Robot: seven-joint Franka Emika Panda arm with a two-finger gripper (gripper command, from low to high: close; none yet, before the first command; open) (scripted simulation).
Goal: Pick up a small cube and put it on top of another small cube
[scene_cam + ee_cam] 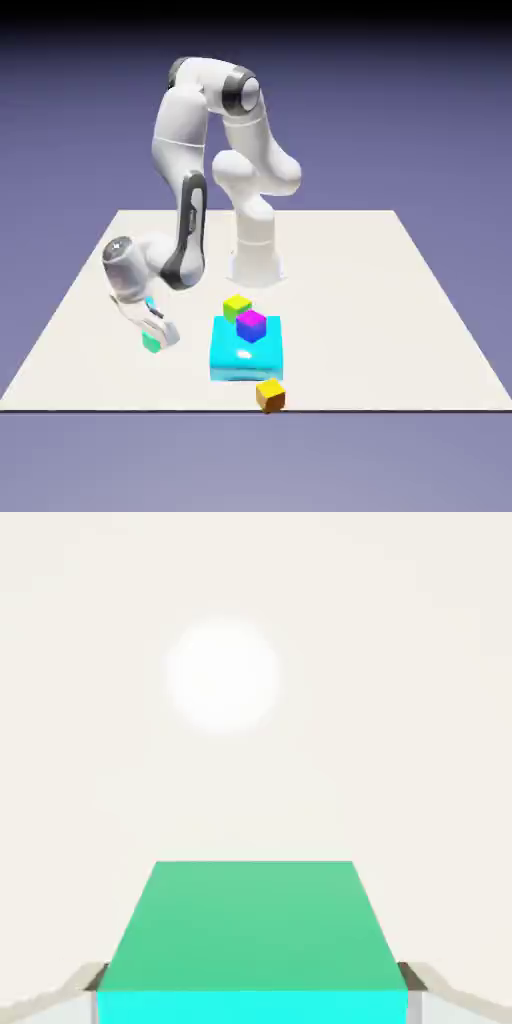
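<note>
In the exterior view, the gripper (157, 338) is low at the exterior view's left, and the green cube (151, 342) shows just under it, partly hidden by the hand. A bit of cyan (150, 301) peeks out behind the hand, too covered to name. Well apart from these, nearer the middle, a wide cyan block (246, 362) stands on the table (370, 300); a purple cube (251, 325) appears on top of it, and a yellow-green cube (237, 307) shows behind, though from this angle I cannot tell whether that one touches the block. An orange cube (271, 396) is at the table's front edge. In the hand view, the green cube fills the space between the two fingertips, which meet its opposite sides, so the gripper looks closed on it. Behind it is only pale surface with a bright round glare, so whether the cube is lifted or just touching down I cannot tell. As I judge it, the grasp is done and the stacking is not: no small cube shows under the green one. What is left is to raise it clear, carry it over whichever small cube is the target, set it down squarely and let go.
</note>
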